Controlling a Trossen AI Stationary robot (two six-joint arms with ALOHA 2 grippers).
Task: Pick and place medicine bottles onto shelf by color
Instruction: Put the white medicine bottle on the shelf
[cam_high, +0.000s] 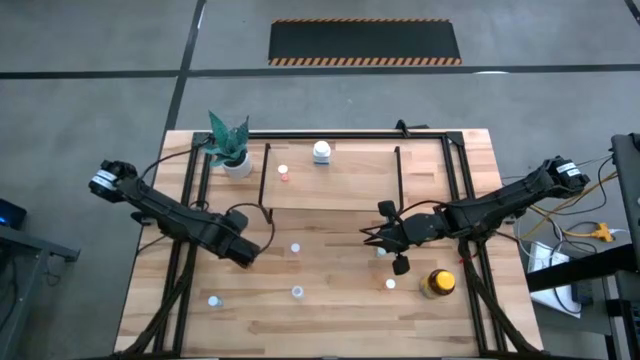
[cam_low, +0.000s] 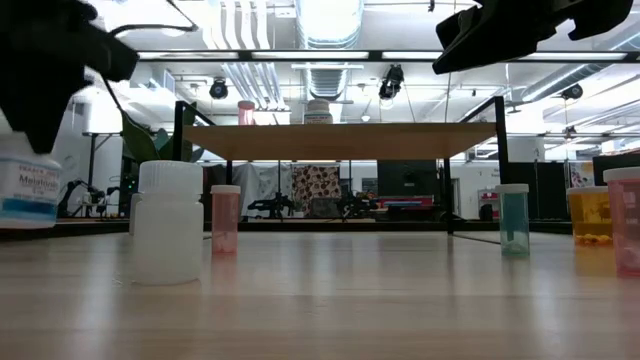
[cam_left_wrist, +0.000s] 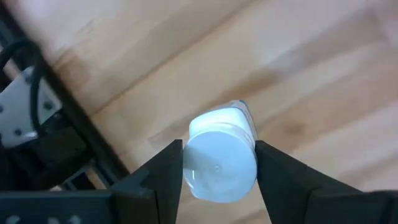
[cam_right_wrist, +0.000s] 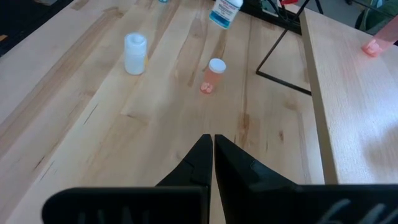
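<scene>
Bottle, white-capped, clamped in your left gripper above the table just off the shelf's front-left corner, your right gripper pinched together, empty, near the amber bottle.

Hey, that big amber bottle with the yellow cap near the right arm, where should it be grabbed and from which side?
Grip the amber bottle from above, fingers closing across its body just under the yellow cap. It stands upright, and the table around it looks bare, so a straight descent seems best. The right gripper, fingers shut, hovers nearby. The left gripper holds a white-capped bottle.
</scene>
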